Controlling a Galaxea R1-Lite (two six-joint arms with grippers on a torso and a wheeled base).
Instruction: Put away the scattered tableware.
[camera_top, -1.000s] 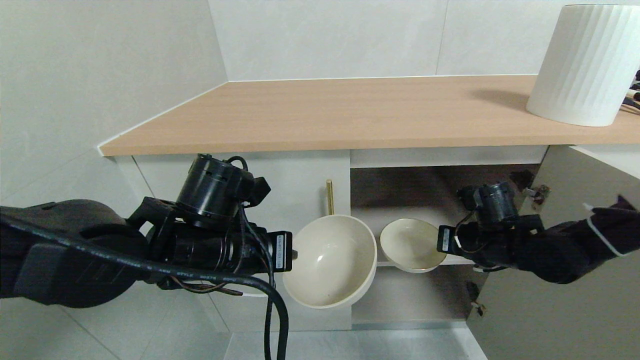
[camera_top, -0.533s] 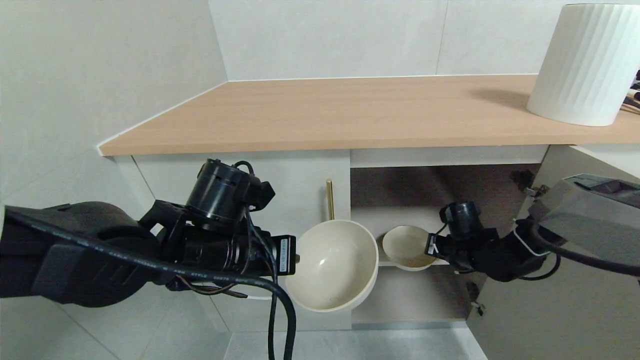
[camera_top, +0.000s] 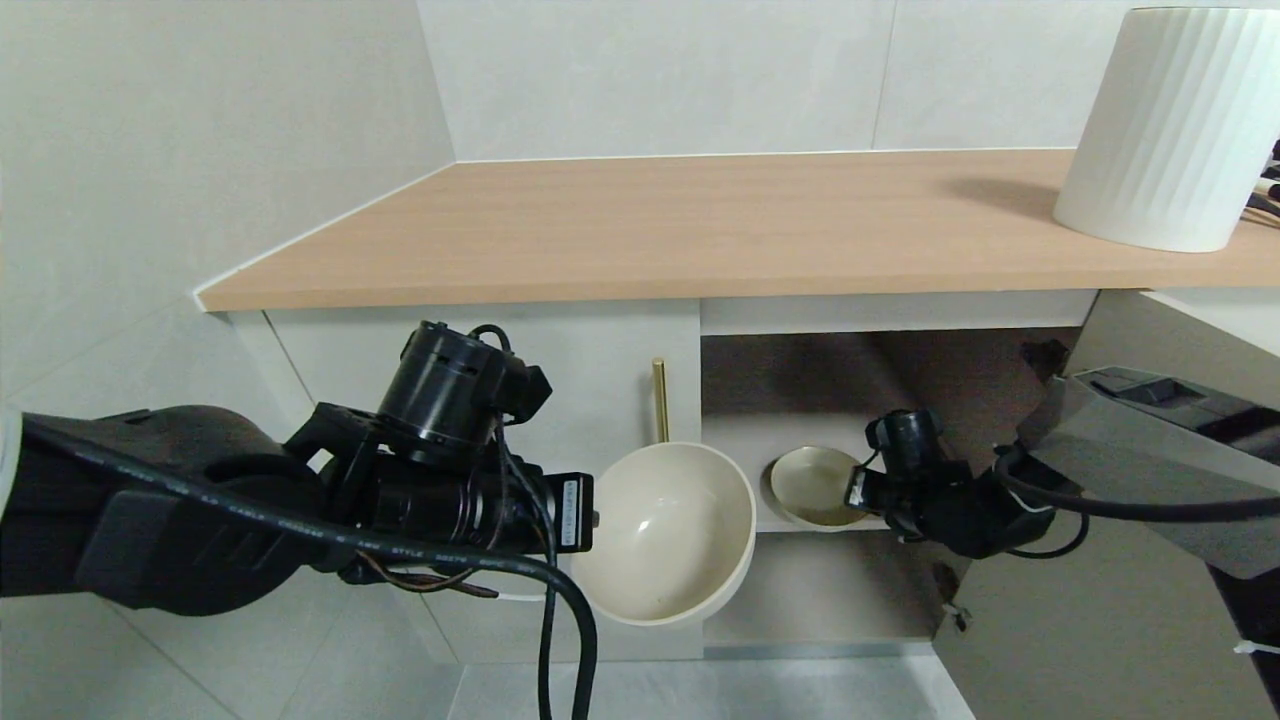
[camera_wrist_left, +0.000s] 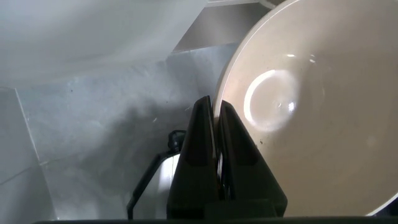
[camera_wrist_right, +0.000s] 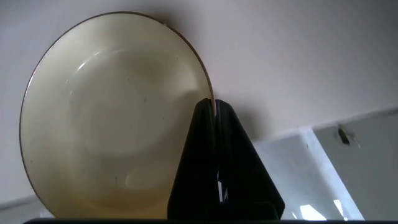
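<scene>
A large cream bowl (camera_top: 668, 535) hangs tilted in front of the shut left cupboard door, its rim pinched by my left gripper (camera_top: 592, 515); the left wrist view has that gripper (camera_wrist_left: 216, 111) shut on the bowl (camera_wrist_left: 311, 118). A smaller cream dish (camera_top: 812, 485) with a thin dark rim is held inside the open cupboard, just above the middle shelf (camera_top: 800, 526), by my right gripper (camera_top: 858, 490). In the right wrist view the gripper (camera_wrist_right: 214, 107) is shut on the dish's (camera_wrist_right: 112, 118) edge.
The wooden countertop (camera_top: 700, 220) carries a tall white ribbed container (camera_top: 1170, 130) at the right. A brass handle (camera_top: 660, 400) stands on the shut left door. The right cupboard door (camera_top: 1150, 560) is swung open beside my right arm. Grey tiled floor (camera_top: 700, 690) lies below.
My right arm has pushed the small dish deeper into the cupboard and lower toward the middle shelf. The left gripper with the large bowl has barely moved.
</scene>
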